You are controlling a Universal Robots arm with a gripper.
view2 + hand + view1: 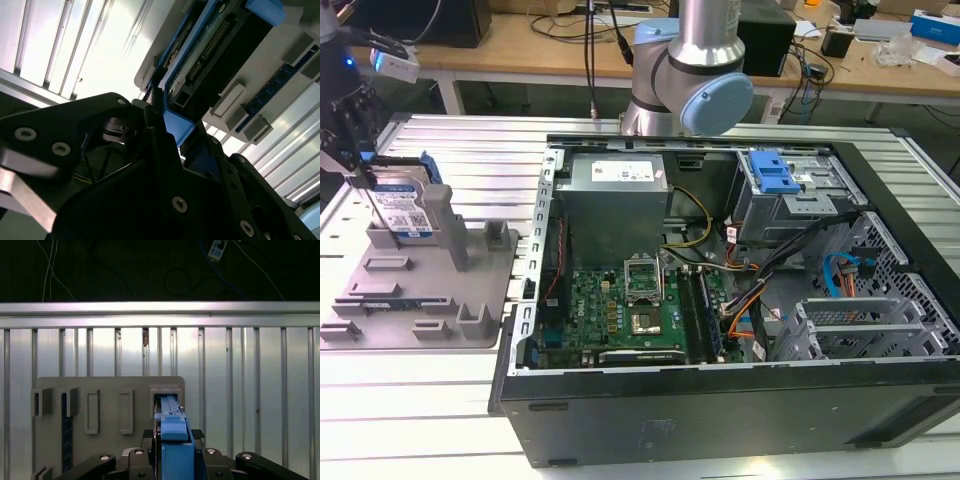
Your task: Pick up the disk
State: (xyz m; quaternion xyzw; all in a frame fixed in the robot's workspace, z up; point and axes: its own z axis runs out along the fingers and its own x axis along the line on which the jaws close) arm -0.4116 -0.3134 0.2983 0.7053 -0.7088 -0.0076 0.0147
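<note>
Exterior view: the gripper (365,178) hangs at the exterior view's left edge. Its body is partly cut off, and its fingers are hard to tell from the disk (404,208) behind them. The disk stands upright on edge at the back left corner of the grey tray (430,300), label side visible. It is well apart from the open computer case (720,420) on the exterior view's right.

First wrist view: sighting along the disk's (170,412) blue rail. Black fingers (148,436) sit tight against it on both sides and appear to pinch it. The contact faces are hidden. The disk's lower edge is out of sight, so I cannot tell whether it is seated in the tray (105,385) or raised.

Second wrist view: this adds the disk's (215,50) circuit-board face and connector edge. The gripper's (167,125) dark body blocks the near end.
</note>
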